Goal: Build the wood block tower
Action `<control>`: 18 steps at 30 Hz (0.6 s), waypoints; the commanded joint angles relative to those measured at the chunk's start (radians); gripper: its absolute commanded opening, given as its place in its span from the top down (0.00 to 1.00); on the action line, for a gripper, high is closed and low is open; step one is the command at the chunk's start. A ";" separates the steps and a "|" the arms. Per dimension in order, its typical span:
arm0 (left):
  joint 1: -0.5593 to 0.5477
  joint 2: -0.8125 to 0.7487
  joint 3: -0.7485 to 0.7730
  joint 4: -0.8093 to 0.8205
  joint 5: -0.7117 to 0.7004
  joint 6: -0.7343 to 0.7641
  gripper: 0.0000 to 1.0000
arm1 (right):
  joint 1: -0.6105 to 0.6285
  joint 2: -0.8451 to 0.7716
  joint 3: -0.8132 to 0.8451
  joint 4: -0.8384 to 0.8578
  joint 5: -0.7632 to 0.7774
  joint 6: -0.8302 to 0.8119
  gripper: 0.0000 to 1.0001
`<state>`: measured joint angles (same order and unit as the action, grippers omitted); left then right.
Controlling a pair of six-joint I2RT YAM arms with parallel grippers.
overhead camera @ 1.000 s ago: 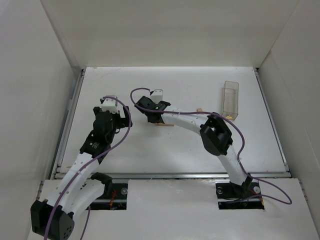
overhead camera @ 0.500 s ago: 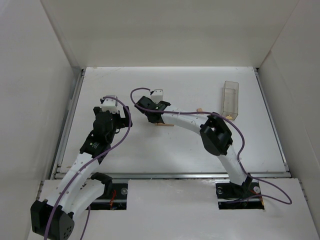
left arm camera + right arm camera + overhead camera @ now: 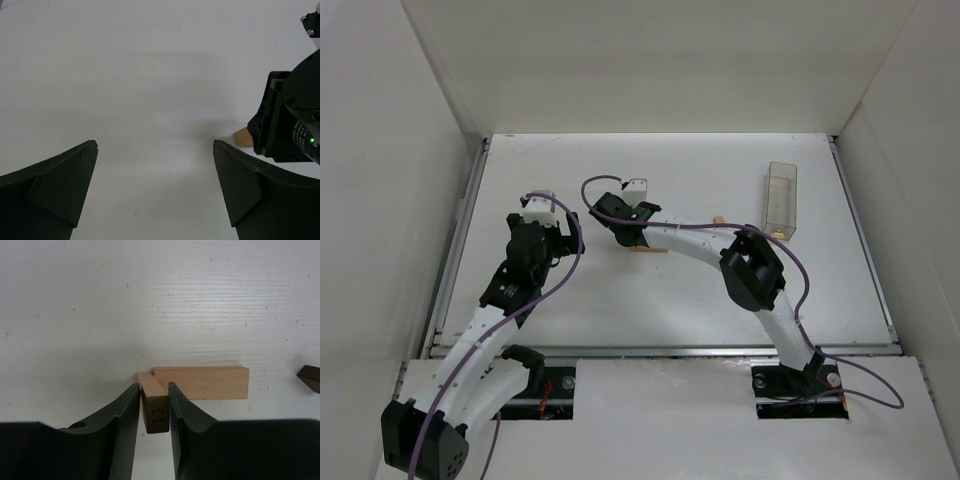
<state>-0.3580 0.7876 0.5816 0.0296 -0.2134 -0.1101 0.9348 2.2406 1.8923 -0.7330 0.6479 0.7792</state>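
Right claw closed tighter onto numbered tan block

Dark piece cropped at edge; tan block half-hidden.

1. The number "13" is printed in dark digits, turned sideways, on the near end face of a small light tan rectangular wooden block.
2. The fine white print on the black cylindrical motor housing is too small to read.
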 commanded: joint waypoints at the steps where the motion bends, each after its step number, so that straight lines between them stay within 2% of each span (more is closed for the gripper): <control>1: -0.004 -0.021 -0.012 0.036 0.005 -0.011 0.00 | -0.004 -0.010 0.047 -0.003 0.010 0.002 0.65; 7: -0.004 -0.021 -0.012 0.046 0.014 -0.011 0.00 | -0.004 -0.010 0.056 -0.003 0.010 -0.008 0.65; 11: -0.004 -0.021 -0.012 0.046 0.014 -0.011 0.00 | -0.004 -0.010 0.056 0.006 0.001 -0.026 0.59; 18: -0.004 -0.021 -0.022 0.046 0.014 -0.011 0.00 | -0.004 -0.010 0.056 0.006 0.001 -0.026 0.59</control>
<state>-0.3580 0.7876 0.5663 0.0341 -0.2089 -0.1101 0.9348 2.2406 1.9049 -0.7326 0.6464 0.7620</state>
